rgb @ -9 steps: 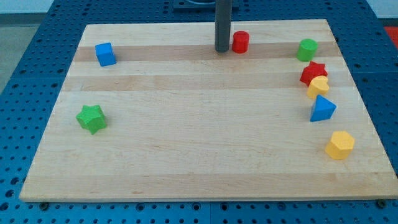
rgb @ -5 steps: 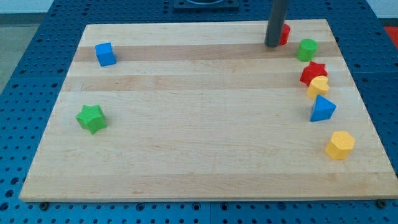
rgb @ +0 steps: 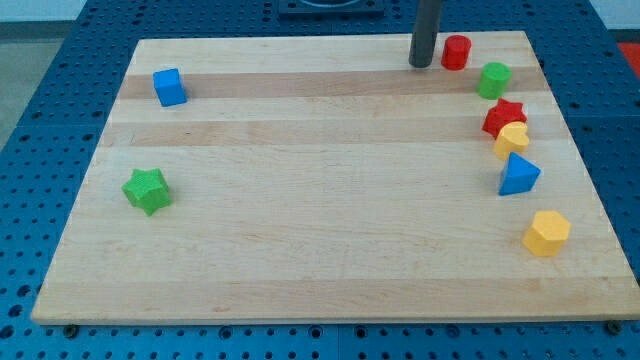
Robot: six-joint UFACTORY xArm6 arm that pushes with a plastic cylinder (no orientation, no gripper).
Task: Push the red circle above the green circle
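Observation:
The red circle (rgb: 457, 51) stands near the board's top edge, right of centre. The green circle (rgb: 493, 79) sits just below and to the right of it, a small gap between them. My tip (rgb: 421, 64) rests on the board just left of the red circle, apart from it by a narrow gap.
A red star (rgb: 504, 117), a yellow heart (rgb: 512, 139), a blue triangle (rgb: 518, 175) and a yellow hexagon (rgb: 546, 233) run down the right side. A blue cube (rgb: 170, 87) is at the top left, a green star (rgb: 147, 190) at the left. The wooden board (rgb: 300, 200) lies on a blue pegboard.
The red circle has been pushed right and up along the top edge to beside the green circle. My tip followed it right, then drew back a little to the left.

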